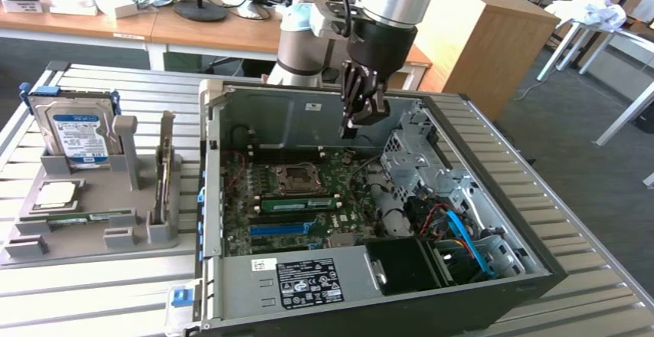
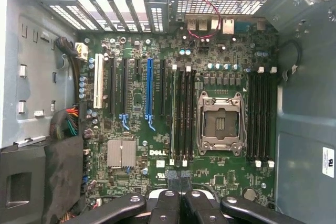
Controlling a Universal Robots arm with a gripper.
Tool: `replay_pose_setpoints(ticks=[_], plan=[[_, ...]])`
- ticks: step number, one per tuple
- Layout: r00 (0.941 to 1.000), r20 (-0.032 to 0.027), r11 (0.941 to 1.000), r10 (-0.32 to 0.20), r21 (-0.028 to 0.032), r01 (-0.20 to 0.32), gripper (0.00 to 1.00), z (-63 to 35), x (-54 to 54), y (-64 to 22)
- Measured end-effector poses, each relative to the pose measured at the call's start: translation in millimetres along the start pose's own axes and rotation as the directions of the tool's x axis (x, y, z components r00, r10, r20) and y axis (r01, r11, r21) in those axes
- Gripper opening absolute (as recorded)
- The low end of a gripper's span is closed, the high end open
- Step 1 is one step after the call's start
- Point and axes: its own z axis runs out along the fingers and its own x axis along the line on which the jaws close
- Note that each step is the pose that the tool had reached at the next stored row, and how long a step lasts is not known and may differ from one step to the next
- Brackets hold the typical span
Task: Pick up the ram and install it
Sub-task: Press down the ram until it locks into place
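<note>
While the ram [image 1: 296,203] is sitting on its long edge in a slot of the motherboard [image 2: 210,179], its green board and white label strip are facing the exterior view. It is lying just beside the processor socket [image 1: 296,176], between that socket and a blue slot [image 1: 278,229]. All of this is lying at the bottom of the open computer case [image 1: 306,111], which is resting on its side on a slatted metal table [image 1: 103,291].

Above the ram and well apart from it, the gripper [image 1: 351,129] is hanging over the case. Its fingers [image 2: 168,203] are pressing together with nothing between them. From the wrist view, the dark fingertips are lining up with the group of black memory slots next to the socket.

Toward the exterior view's left, a grey holder [image 1: 92,241] is standing on the table beside the case. It is carrying 1 blue-labelled hard drive [image 1: 80,134] upright and 1 square silver processor chip [image 1: 57,194] lying flat. A thin green strip [image 1: 97,216] is lying flat in the holder near the chip, and I cannot tell what it is
</note>
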Motion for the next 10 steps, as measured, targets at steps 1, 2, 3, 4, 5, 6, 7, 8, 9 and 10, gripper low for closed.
replay_pose_setpoints(ticks=[1,2,3,4,5,6,7,8,9,10], plan=[[1.0,0.0,1.0,0.0,0.0001,0.0,0.1,1.1,0.0,0.0],[1.0,0.0,1.0,0.0,0.0001,0.0,0.1,2.0,0.0,0.0],[1.0,0.0,1.0,0.0,0.0001,0.0,0.1,3.0,0.0,0.0],[1.0,0.0,1.0,0.0,0.0002,0.0,0.1,3.9,0.0,-0.1],[1.0,0.0,1.0,0.0,0.0003,0.0,0.1,4.8,0.0,-0.1],[1.0,0.0,1.0,0.0,0.0003,0.0,0.1,5.6,0.0,-0.1],[1.0,0.0,1.0,0.0,0.0004,0.0,0.1,6.2,-0.1,-0.1],[1.0,0.0,1.0,0.0,0.0004,0.0,0.1,6.8,-0.1,-0.1],[1.0,0.0,1.0,0.0,0.0004,0.0,0.1,7.3,-0.1,-0.2],[1.0,0.0,1.0,0.0,0.0004,0.0,0.1,7.7,-0.1,-0.2]])
